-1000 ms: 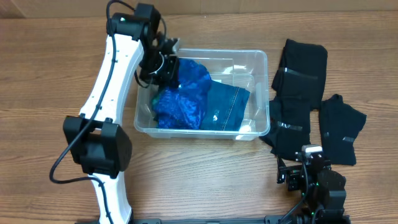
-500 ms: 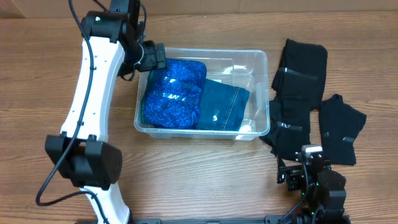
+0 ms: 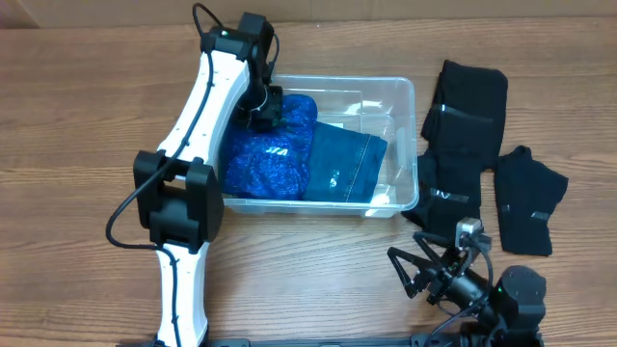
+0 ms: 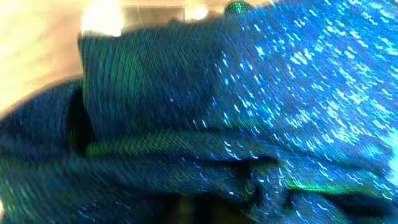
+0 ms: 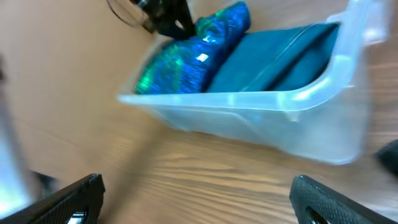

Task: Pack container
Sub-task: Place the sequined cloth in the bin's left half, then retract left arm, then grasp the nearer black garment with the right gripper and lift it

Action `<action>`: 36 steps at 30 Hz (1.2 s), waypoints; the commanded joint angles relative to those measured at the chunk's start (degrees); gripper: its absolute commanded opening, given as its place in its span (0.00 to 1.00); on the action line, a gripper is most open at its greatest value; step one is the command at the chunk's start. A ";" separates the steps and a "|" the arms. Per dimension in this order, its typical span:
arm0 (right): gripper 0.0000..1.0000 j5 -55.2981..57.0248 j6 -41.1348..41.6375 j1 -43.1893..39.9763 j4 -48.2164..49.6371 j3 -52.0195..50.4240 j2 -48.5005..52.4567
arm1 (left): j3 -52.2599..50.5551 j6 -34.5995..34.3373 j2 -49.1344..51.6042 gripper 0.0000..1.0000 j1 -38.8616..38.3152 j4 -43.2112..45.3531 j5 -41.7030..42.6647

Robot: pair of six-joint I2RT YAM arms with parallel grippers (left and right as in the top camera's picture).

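The clear container (image 3: 405,145) sits mid-table and holds a sparkly blue garment (image 3: 268,154) on its left and a folded teal denim garment (image 3: 347,166) on its right. My left gripper (image 3: 264,108) is inside the bin's far left corner, down on the blue garment. The blue garment (image 4: 261,93) fills the blurred left wrist view and hides the fingers. My right gripper (image 5: 199,199) is open and empty above bare wood in front of the container (image 5: 249,102). It also shows in the overhead view (image 3: 413,273).
Several black garments lie right of the bin: one at the back (image 3: 470,96), one in the middle (image 3: 448,188), one further right (image 3: 525,198). The left arm (image 3: 207,106) runs along the bin's left side.
The left gripper came down onto the blue garment, which now lies flatter. The right arm lifted and turned toward the bin.
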 commanded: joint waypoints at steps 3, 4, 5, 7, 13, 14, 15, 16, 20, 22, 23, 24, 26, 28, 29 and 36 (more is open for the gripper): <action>1.00 2.89 13.68 -0.17 4.72 7.26 0.83 | 7.78 -4.02 -20.76 1.00 7.06 -2.91 -1.79; 1.00 7.23 13.38 -0.17 3.30 9.94 2.84 | 7.80 -4.02 -24.98 1.00 9.11 -3.56 -2.84; 1.00 11.34 12.00 -0.17 1.97 12.85 6.16 | 7.80 -4.04 -29.38 1.00 11.74 -4.92 -4.33; 1.00 18.91 8.24 -0.17 -1.03 19.10 16.74 | 7.80 -4.02 -35.32 1.00 16.26 -7.80 -5.14; 1.00 38.23 -5.70 -4.31 -20.11 46.56 54.51 | 7.67 -2.97 -40.09 1.00 20.50 -17.46 -8.11; 1.00 38.45 -6.95 -8.41 -24.30 51.21 62.71 | 7.52 -2.97 -40.00 1.00 20.50 -17.49 -8.09; 1.00 37.38 -6.99 -10.40 -25.09 52.06 66.16 | 7.52 -2.97 -39.89 1.00 20.50 -17.49 -8.09; 1.00 34.34 -8.33 -13.42 -25.49 52.17 71.54 | 7.52 -2.95 -39.87 1.00 20.50 -17.49 -8.13; 1.00 28.81 -9.77 -17.53 -24.65 52.13 90.23 | 7.52 -2.97 -39.87 1.00 20.50 -17.46 -8.09; 1.00 27.45 -10.05 -17.53 -22.71 52.13 95.78 | 7.52 -2.99 -39.87 1.00 20.50 -17.49 -8.09; 1.00 26.25 -11.10 -17.53 -22.12 52.11 97.85 | 7.52 -2.97 -39.87 1.00 20.50 -17.46 -8.09; 1.00 26.29 -11.08 -17.53 -21.51 52.06 100.08 | 7.52 -2.97 -39.87 1.00 20.50 -17.49 -8.09; 0.98 25.49 -11.26 -17.53 -20.90 51.95 102.57 | 7.52 -2.97 -39.87 1.00 20.50 -17.49 -8.11; 0.71 19.32 -14.88 -17.55 -20.13 50.56 103.14 | 7.52 -2.99 -39.87 1.00 20.50 -17.46 -8.09; 0.50 17.68 -15.61 -17.64 -20.20 50.25 103.14 | 7.52 -2.97 -39.87 1.00 20.50 -17.46 -8.09; 0.04 10.29 -15.32 -16.63 -31.71 57.57 80.06 | 7.52 -2.99 -39.87 1.00 20.50 -17.49 -8.11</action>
